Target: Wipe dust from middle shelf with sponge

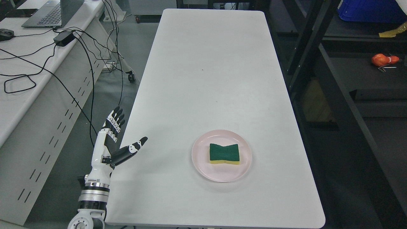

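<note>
A green-topped yellow sponge point(224, 153) lies flat on a pink plate point(203, 165) near the front of the white table point(210, 73). My left hand point(122, 135) is raised at the table's front left edge, fingers spread and holding nothing, well to the left of the plate. At the right stands a dark shelf rack point(346, 105) with several levels. The right arm does not show.
A white desk point(28, 82) at the left carries a laptop point(47, 14), a mouse point(5, 33), a power brick point(63, 38) and trailing black cables. On the rack, an orange object point(383, 59) lies on one level and a blue bin point(369, 10) on a higher one.
</note>
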Available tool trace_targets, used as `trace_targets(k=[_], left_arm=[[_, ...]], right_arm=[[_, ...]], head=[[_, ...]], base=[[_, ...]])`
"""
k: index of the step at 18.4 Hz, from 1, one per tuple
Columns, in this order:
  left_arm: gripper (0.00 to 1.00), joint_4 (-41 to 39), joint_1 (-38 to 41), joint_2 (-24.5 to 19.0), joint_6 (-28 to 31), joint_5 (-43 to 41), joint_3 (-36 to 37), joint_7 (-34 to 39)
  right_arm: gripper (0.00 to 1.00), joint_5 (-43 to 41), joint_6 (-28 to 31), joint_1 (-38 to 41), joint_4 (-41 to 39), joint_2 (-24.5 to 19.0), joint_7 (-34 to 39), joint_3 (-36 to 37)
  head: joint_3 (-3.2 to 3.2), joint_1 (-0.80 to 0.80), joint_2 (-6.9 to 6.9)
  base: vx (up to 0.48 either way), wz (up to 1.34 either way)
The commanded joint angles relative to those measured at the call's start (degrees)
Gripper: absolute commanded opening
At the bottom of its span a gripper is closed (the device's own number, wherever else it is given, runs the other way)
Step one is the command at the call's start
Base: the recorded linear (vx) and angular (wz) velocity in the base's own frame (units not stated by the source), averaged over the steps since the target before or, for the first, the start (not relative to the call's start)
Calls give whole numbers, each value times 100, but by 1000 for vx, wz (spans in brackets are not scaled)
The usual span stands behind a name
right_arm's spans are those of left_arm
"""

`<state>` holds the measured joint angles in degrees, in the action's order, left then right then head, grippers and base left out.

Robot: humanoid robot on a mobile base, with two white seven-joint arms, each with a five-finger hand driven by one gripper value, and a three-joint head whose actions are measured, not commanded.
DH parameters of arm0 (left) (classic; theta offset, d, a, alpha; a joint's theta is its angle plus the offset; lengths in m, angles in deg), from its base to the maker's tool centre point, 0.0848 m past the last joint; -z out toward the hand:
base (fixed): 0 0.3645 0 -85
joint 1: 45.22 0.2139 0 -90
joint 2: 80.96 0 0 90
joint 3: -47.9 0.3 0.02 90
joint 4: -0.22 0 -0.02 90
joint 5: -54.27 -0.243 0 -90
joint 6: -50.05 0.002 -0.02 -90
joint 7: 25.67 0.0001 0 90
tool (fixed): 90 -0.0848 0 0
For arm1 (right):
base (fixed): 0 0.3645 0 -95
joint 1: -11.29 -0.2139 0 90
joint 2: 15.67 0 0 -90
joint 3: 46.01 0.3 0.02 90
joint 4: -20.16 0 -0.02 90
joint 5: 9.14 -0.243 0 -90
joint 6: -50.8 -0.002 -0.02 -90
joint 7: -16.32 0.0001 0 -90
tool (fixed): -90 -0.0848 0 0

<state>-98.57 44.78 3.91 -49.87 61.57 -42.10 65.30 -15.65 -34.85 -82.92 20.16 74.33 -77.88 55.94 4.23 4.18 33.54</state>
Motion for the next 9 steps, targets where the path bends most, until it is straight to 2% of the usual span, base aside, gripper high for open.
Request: trace_targets(k=[1, 6, 9], left_arm=[[98, 0, -202, 3, 25, 0, 176, -9], [98, 18, -264, -59, 34, 0, 185, -9], [98, 18, -343, -435, -10, -17, 202, -551]], right_arm=[[100, 0, 4, 0, -100, 100, -2, 1], [100, 0, 4, 0, -100, 100, -2, 1], [100, 0, 4, 0, -100, 100, -2, 1]], head=[[0, 0, 0], [0, 0, 0], [0, 0, 0]], base=[[-31, -120], [-35, -103], [-17, -58]])
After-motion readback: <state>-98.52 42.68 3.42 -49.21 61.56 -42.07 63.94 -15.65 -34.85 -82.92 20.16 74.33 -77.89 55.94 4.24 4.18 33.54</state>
